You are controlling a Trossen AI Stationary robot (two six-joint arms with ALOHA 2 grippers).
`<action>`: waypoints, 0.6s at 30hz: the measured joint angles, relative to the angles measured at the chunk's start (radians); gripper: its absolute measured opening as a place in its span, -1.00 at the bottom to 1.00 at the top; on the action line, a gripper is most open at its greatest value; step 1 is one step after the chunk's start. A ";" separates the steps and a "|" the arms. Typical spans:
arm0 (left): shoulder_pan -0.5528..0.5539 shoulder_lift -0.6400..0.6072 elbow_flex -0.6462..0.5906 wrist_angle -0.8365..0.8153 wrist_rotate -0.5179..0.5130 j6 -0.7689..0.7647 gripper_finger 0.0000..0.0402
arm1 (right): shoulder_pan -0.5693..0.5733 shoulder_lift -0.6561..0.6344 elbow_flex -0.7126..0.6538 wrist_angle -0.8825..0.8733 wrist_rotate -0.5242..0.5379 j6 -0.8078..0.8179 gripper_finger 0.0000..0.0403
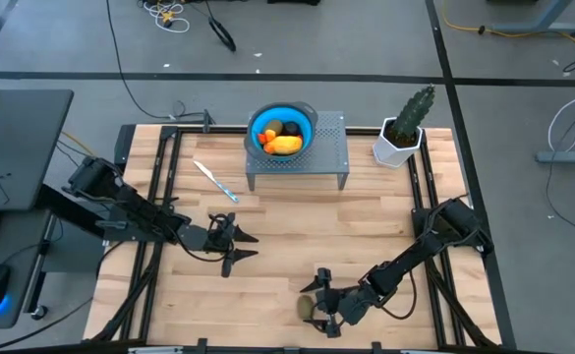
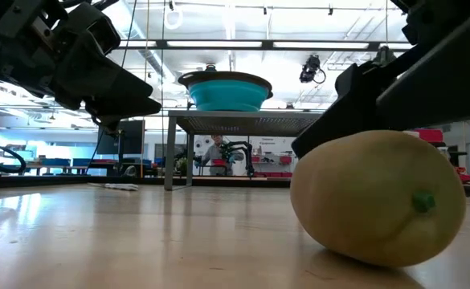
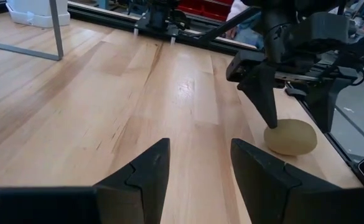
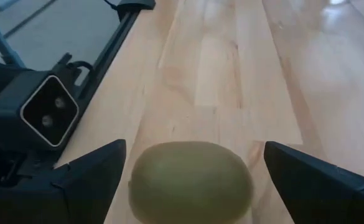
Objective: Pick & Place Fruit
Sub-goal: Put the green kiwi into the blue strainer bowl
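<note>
Right gripper point(image 4: 191, 168) wide open, straddling olive oval fruit point(image 1: 309, 307) on table near front edge, not gripped. Blue bowl point(image 1: 307, 131) on rack already holds several fruit. Left gripper point(image 1: 243, 245) open, empty, idle mid-table.

Matt olive fruit point(image 4: 191, 180), glossy wooden table point(image 4: 231, 74)

Grey floor point(image 1: 385, 39) w/ loose cables point(image 1: 169, 14); ceiling strip lights point(image 2: 218, 44) beyond table.

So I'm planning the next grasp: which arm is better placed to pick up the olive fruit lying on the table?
The right: its open hand straddles the olive fruit. The left hand hovers open, well away.
</note>
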 joint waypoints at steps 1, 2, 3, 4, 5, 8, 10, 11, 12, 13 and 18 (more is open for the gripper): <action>0.000 0.000 0.000 0.000 0.000 0.000 -0.11 | 0.000 0.000 0.000 -0.001 0.003 0.000 0.95; 0.000 0.000 0.000 0.000 0.000 0.000 -0.11 | 0.000 0.000 0.000 -0.003 0.003 0.000 0.95; 0.000 0.000 0.000 0.000 0.000 0.000 -0.11 | 0.000 0.000 0.000 -0.004 0.003 0.000 0.95; 0.000 0.000 0.000 0.000 0.000 0.000 -0.11 | 0.000 0.001 0.000 -0.004 0.003 0.000 0.95; 0.000 0.000 0.000 0.000 0.000 0.000 -0.11 | 0.000 0.003 0.000 0.002 0.003 0.000 0.95; 0.000 0.000 0.000 0.000 0.000 0.000 -0.11 | 0.002 0.015 0.000 0.005 -0.004 -0.008 0.95; 0.000 0.000 0.000 0.000 0.000 0.000 -0.11 | 0.003 0.016 0.002 0.003 -0.005 -0.009 0.95; 0.000 0.000 0.000 0.000 -0.001 0.000 -0.11 | 0.003 0.016 0.008 -0.003 -0.005 -0.010 0.95; 0.000 0.000 0.000 0.000 -0.001 0.000 -0.11 | 0.004 0.016 0.013 -0.006 -0.005 -0.014 0.95; 0.000 0.000 0.000 -0.001 -0.001 0.000 -0.11 | 0.006 0.016 0.018 -0.015 -0.005 -0.016 0.95; 0.000 0.000 0.000 -0.001 -0.001 0.000 -0.11 | 0.019 0.016 0.019 -0.023 0.026 -0.019 0.95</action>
